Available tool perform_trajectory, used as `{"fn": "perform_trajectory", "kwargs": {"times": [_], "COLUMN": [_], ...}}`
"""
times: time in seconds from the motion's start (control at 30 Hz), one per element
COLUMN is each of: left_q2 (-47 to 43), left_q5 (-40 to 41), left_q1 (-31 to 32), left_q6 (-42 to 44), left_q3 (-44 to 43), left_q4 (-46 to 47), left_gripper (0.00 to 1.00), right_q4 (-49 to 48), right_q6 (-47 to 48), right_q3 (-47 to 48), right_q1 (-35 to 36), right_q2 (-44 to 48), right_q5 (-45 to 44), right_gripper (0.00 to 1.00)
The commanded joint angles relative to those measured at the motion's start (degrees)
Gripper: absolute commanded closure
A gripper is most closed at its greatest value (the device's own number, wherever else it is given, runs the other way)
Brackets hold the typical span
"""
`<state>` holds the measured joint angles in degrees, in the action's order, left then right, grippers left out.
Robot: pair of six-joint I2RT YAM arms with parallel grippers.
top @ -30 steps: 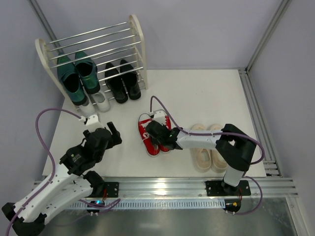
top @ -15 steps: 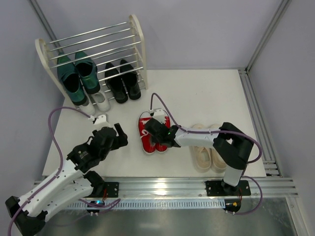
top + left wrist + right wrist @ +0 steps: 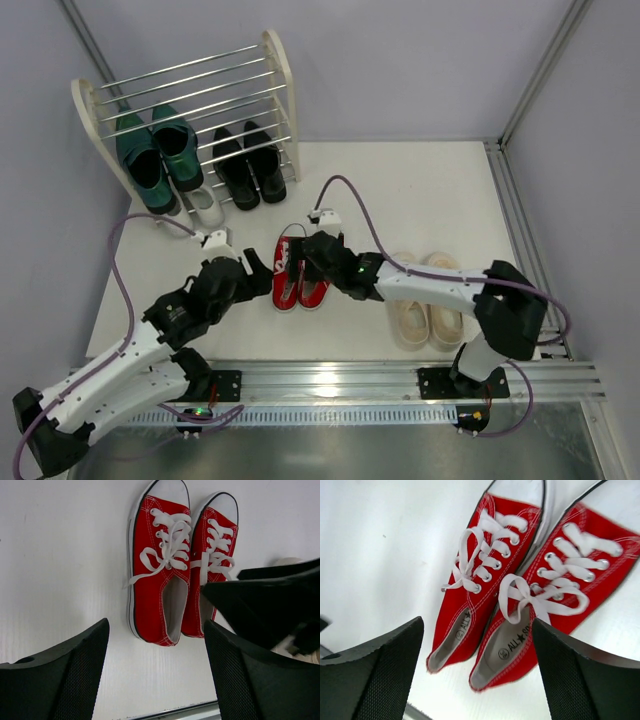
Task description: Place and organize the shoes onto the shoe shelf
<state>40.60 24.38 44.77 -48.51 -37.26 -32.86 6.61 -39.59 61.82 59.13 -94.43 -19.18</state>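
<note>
The pair of small red canvas sneakers [image 3: 297, 277] lies side by side on the white table, white toes toward the back. My right gripper [image 3: 309, 267] hovers open over their heels; in the right wrist view [image 3: 477, 625] both heel openings show between its wide-apart fingers, with nothing gripped. My left gripper [image 3: 261, 277] stands open just left of the pair, and in its wrist view [image 3: 155, 630] the sneakers [image 3: 165, 575] lie just ahead of it. The shoe shelf [image 3: 282, 75] at the back left holds dark green loafers [image 3: 158, 150], black dress shoes [image 3: 250, 165] and white sneakers [image 3: 201, 206].
Beige lace-up sneakers [image 3: 428, 300] lie on the table under my right arm's forearm. A metal rail [image 3: 400, 375] runs along the near edge, and another one [image 3: 520, 240] along the right side. Grey walls close in at the left and the back.
My right gripper has opened and let go of the red sneakers, which now lie straighter and slightly further left. My left arm has swung right, up to the pair.
</note>
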Motion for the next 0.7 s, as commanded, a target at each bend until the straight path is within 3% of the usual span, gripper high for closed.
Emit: {"fn": "perform_trajectory", "kwargs": {"times": [0.0, 0.2, 0.4, 0.67], "left_q2": [3.25, 20.02, 37.86, 45.44], "left_q5": [-0.39, 3.91, 11.03, 12.44], "left_q1": [2.76, 9.44, 12.00, 12.27], "left_q6": [3.67, 9.13, 11.24, 13.09], "left_q3": [0.52, -1.15, -4.40, -5.46], "left_q4": [10.86, 24.57, 28.99, 32.60], "left_gripper": [0.25, 0.25, 0.27, 0.38], "right_q4": [-2.40, 5.58, 16.83, 22.30], "right_q6": [0.13, 0.83, 0.05, -2.15], "right_q3": [-3.72, -10.66, -13.65, -18.93], "right_q1": [0.02, -0.51, -2.09, -2.88], "right_q2": [14.93, 31.83, 43.89, 51.10], "right_q5": [-6.47, -19.13, -24.85, -26.87], "right_gripper": [0.10, 0.04, 0.03, 0.03]}}
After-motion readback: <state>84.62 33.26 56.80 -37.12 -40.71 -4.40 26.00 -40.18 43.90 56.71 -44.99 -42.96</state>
